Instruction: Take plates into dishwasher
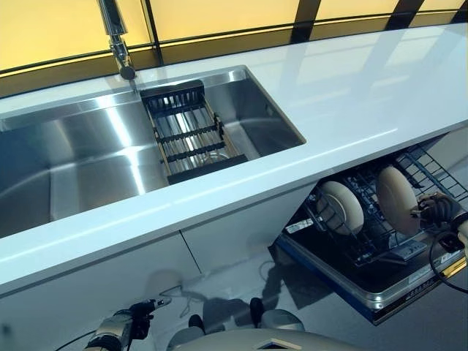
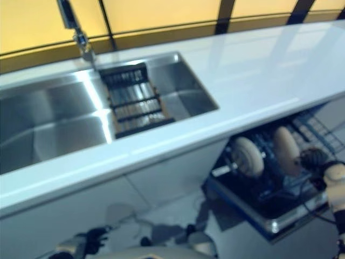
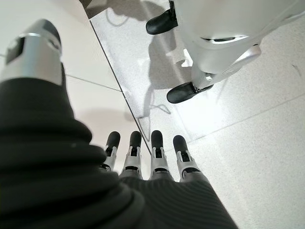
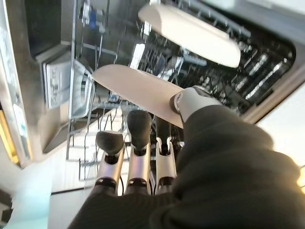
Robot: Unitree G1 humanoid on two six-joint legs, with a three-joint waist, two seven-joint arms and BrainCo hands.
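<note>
Right hand (image 4: pixel 190 143) pinches the beige round plate (image 1: pixel 397 199) between thumb and fingers over the black wire dishwasher rack (image 1: pixel 365 245), beside the white plate (image 1: pixel 342 205) already slotted: keep it upright, seat the rim, then release; left hand (image 3: pixel 143 157) relaxed, empty.

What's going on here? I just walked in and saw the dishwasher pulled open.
The robot is loading plates. Its right hand is down at the pulled-out dishwasher rack, thumb and fingers pinching the edge of a cream plate standing on edge there. A second plate already stands in the rack beside it. The left hand hangs idle over the floor, fingers straight. The sink holds only a dark drainer.
</note>
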